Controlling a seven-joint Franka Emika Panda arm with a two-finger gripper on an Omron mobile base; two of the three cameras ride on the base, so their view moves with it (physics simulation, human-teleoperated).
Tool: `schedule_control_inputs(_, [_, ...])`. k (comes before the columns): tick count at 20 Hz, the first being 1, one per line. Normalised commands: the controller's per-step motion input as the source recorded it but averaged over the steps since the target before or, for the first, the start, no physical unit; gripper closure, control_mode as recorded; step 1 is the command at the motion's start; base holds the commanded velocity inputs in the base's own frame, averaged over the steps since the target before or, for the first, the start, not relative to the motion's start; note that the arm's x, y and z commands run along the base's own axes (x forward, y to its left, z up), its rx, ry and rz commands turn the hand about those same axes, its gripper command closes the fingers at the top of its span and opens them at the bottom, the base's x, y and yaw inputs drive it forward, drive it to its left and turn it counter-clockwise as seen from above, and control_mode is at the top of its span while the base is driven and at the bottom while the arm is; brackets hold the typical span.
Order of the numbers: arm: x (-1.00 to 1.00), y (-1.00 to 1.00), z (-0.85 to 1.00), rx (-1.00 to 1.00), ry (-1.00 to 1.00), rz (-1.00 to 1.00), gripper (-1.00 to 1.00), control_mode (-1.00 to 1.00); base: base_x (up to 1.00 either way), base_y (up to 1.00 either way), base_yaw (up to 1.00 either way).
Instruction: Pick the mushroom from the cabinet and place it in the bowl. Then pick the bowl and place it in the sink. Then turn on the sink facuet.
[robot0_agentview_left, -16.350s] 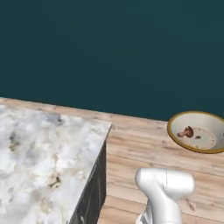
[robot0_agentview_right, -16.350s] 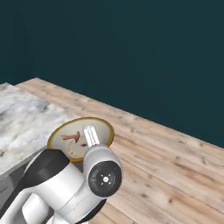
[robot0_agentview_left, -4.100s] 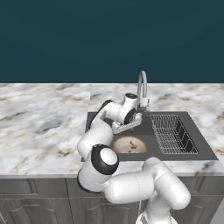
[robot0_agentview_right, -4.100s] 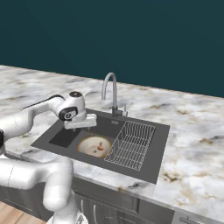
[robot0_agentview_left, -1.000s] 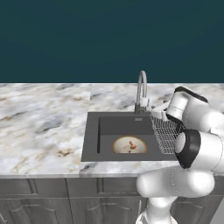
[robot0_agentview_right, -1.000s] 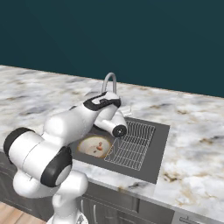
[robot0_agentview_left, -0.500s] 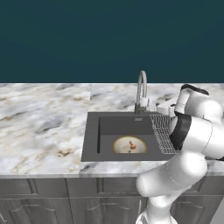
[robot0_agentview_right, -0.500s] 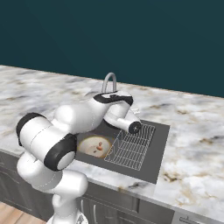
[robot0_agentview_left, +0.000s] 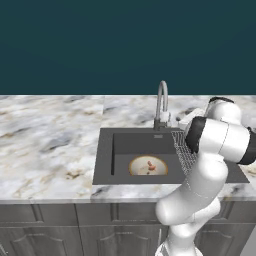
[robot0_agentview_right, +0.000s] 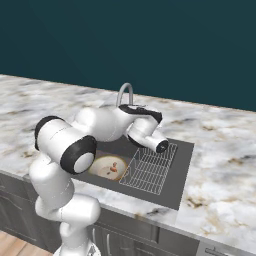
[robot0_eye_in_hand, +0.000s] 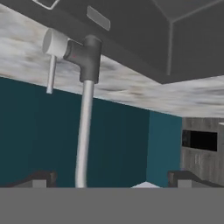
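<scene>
The faucet (robot0_eye_in_hand: 85, 118) spout tip is cut off between wide-spread fingertips (robot0_eye_in_hand: 41, 178). The mushroom (robot0_agentview_left: 149, 164) is small inside the bowl (robot0_agentview_left: 136, 169). No writing is legible.

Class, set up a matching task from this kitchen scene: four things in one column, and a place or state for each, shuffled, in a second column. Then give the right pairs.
Things:
1. tiny reddish-brown mushroom
2. shallow tan-rimmed bowl
3. slim silver gooseneck faucet
4. wire-grid rack

Places or states:
A. stands at the back rim of the dark grey sink
B. fills the sink's right part
C. lies inside the bowl
D. rests on the basin floor

Pairs: 1-C, 2-D, 3-A, 4-B
</scene>
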Motion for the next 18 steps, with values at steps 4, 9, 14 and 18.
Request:
schedule_control_inputs(4, [0.33, 0.08, -0.26, 0.00, -0.05, 0.00, -1.00, -1.00, 0.00, 0.00, 0.00])
schedule_control_inputs(9, [0.51, 0.03, -0.22, 0.00, 0.00, 0.00, -1.00, -1.00, 0.00, 0.00, 0.00])
schedule_control_inputs(14, [0.56, 0.00, -0.09, 0.00, 0.00, 0.00, -1.00, -1.00, 0.00, 0.00, 0.00])
schedule_control_inputs(18, [0.47, 0.00, -0.14, 0.02, 0.00, 0.00, -1.00, -1.00, 0.00, 0.00, 0.00])
